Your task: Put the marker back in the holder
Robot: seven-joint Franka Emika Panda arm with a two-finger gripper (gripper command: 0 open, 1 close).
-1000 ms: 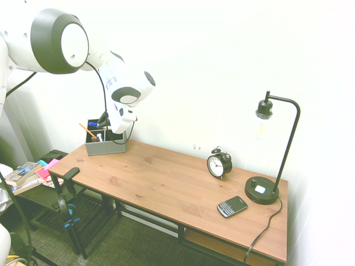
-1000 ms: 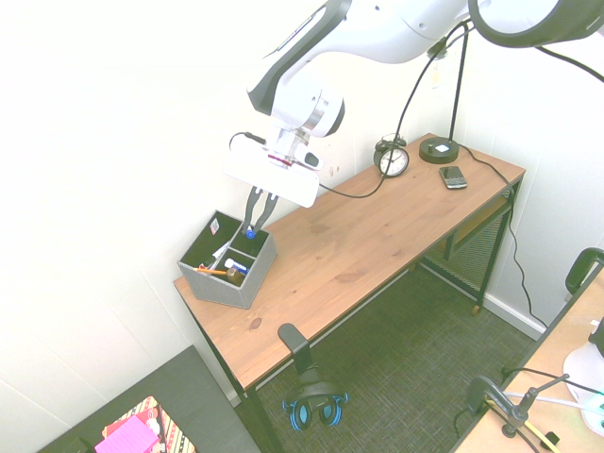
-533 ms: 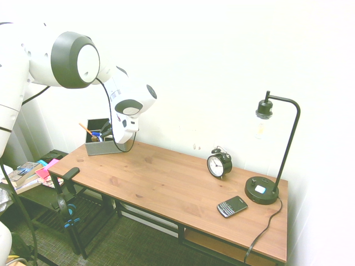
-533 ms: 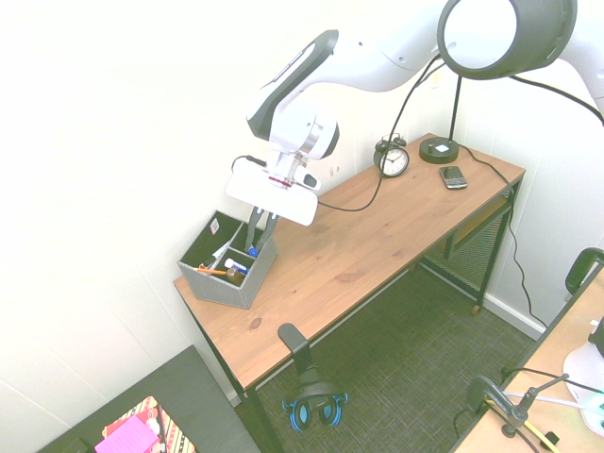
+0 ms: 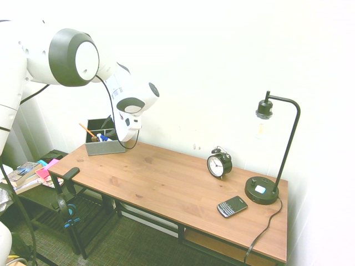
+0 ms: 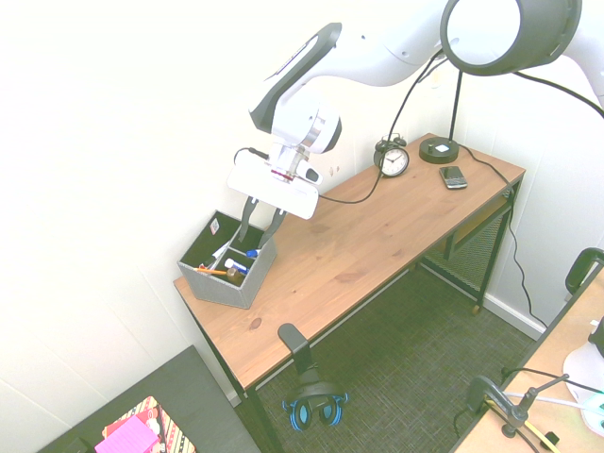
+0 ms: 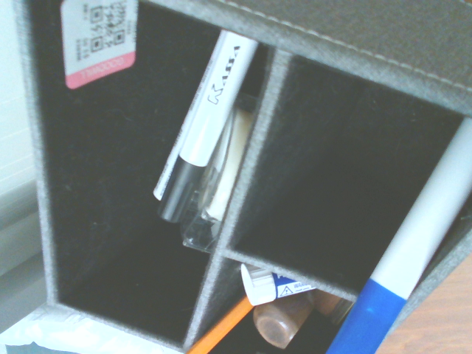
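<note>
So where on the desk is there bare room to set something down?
The desk is bare between the holder and the clock. It is crowded at the far end, around the clock, phone and lamp.

You are looking at a home-office corner — a wooden counter (image 5: 166, 183) against a white wall carries a lamp (image 5: 272, 155), alarm clock (image 5: 219, 164), phone (image 5: 232, 206) and holder (image 5: 104, 145).

I read little here. A white pen with a dark band (image 7: 203, 118) carries dark lettering along its barrel, too slanted to make out. A pink-edged sticker with printed code squares (image 7: 99, 37) sits on the grey holder's inner wall (image 7: 44, 184); its print is illegible.
</note>
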